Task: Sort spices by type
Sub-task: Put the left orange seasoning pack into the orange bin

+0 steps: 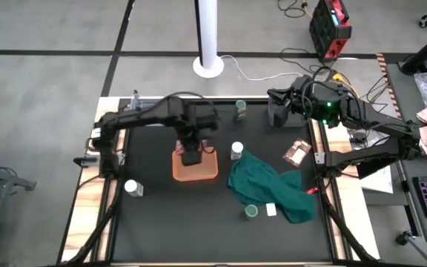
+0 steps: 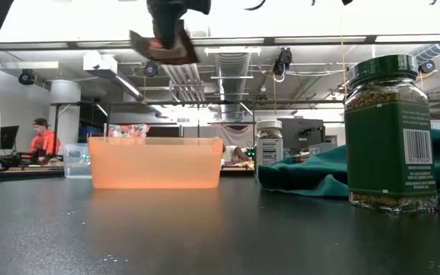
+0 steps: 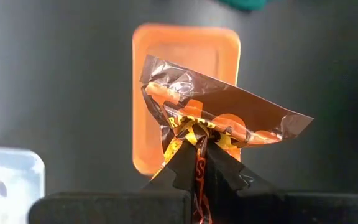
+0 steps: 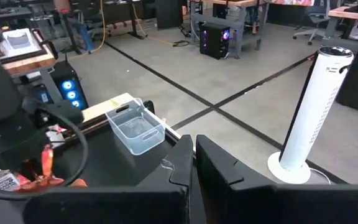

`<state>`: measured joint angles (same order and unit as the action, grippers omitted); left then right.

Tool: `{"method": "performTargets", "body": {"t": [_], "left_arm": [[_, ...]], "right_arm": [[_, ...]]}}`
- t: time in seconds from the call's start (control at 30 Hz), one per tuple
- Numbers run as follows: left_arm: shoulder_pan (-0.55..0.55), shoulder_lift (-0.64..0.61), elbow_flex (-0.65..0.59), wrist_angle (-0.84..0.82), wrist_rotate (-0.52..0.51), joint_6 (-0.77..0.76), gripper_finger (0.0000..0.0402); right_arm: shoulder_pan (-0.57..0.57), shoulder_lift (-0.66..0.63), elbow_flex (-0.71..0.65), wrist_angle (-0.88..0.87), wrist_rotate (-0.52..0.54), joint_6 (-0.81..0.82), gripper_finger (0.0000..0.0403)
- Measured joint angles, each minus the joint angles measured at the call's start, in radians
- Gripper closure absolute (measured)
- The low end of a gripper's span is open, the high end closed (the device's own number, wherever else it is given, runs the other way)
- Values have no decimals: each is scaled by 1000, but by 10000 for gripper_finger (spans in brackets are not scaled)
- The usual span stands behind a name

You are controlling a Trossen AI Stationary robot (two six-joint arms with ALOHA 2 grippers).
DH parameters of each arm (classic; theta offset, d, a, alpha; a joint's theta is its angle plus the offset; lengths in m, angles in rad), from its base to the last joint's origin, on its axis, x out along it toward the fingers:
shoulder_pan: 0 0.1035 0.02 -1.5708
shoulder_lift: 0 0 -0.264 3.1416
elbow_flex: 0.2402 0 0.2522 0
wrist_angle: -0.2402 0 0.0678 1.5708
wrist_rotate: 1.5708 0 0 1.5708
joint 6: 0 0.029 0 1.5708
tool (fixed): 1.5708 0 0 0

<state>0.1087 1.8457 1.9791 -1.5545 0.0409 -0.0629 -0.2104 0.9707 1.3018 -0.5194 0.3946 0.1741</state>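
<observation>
the left gripper (image 3: 199, 158) has its fingers clenched on a crinkled orange-and-brown foil packet (image 3: 219, 118), holding it in the air directly above the orange tray (image 3: 185, 43) on the black table mat (image 1: 161, 215). the right gripper (image 4: 193, 158) waits raised over the table's far right corner, fingers pressed together on nothing.

on the mat, a white-capped jar (image 1: 236, 150) stands just beside the dark green cloth (image 1: 273, 185); a green-capped jar (image 1: 251, 211) and a small white block (image 1: 271, 210) rest at the cloth's near edge. another green-capped jar (image 1: 240, 110) stands at the far edge, a brown packet (image 1: 296, 153) lies right of the cloth, and a clear bin (image 4: 135, 127) sits at the far left corner.

behind the table, a person in orange (image 2: 44, 141) sits at a desk.
</observation>
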Motion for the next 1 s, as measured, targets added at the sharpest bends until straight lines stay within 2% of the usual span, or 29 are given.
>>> {"method": "performTargets", "body": {"t": [0.23, 0.4, 0.53, 0.77, 1.0], "left_arm": [[-37, -194, -359, 285, -5, -92, 401], [-61, -227, -519, 422, -36, -177, 401], [-71, -198, -572, 477, -130, -164, 401], [-69, -100, -619, 615, -137, -165, 401], [-69, 10, -613, 629, -137, -167, 401]], "right_arm": [[0, 0, 0, 0, 0, 9, 390], [0, 0, 0, -1, -1, 10, 390], [0, 0, 0, -1, -1, 10, 390], [0, 0, 0, -1, -1, 10, 390], [0, 0, 0, -2, 0, 10, 390]]}}
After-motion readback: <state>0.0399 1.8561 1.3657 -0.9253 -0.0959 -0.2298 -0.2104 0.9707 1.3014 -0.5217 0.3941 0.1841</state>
